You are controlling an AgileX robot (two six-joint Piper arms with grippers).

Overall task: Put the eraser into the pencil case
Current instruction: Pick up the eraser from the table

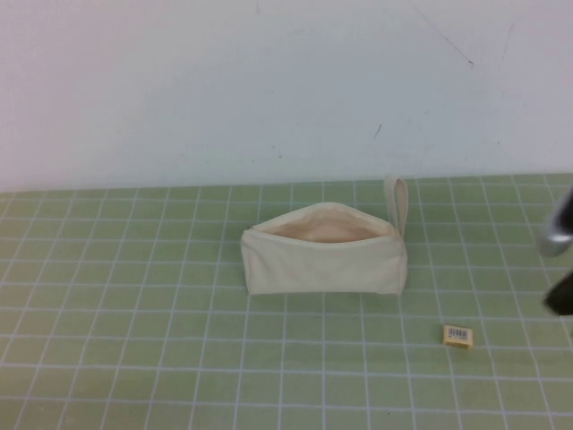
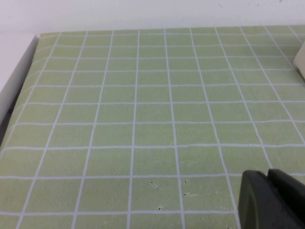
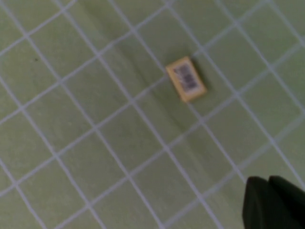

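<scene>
At the right edge of the high view we see a blurred grey-and-black piece of the right gripper (image 1: 560,260), hanging above the mat in the middle right of the frame; we cannot tell how it is set. In its own wrist view only a dark corner of that gripper (image 3: 274,202) shows at the lower right.

Down and to the left of the right gripper in the high view lies the eraser (image 1: 457,335), a tiny rectangular tan-yellow block with a white barcode label facing up. It rests flat on the mat, apart from the gripper. In the right wrist view the eraser (image 3: 186,79) sits a little above the centre, well apart from the dark corner.

Further left, near the centre of the high view, stands the cream canvas zip pencil case (image 1: 324,248), its mouth open upward and showing peach lining, with a fabric loop strap at its right end. The eraser lies near its lower right corner, not touching.

The green mat with a white grid (image 1: 134,340) covers the table.

The left gripper (image 2: 272,200) shows only as a dark shape at the lower right of its wrist view, over bare mat; we cannot tell its state.
</scene>
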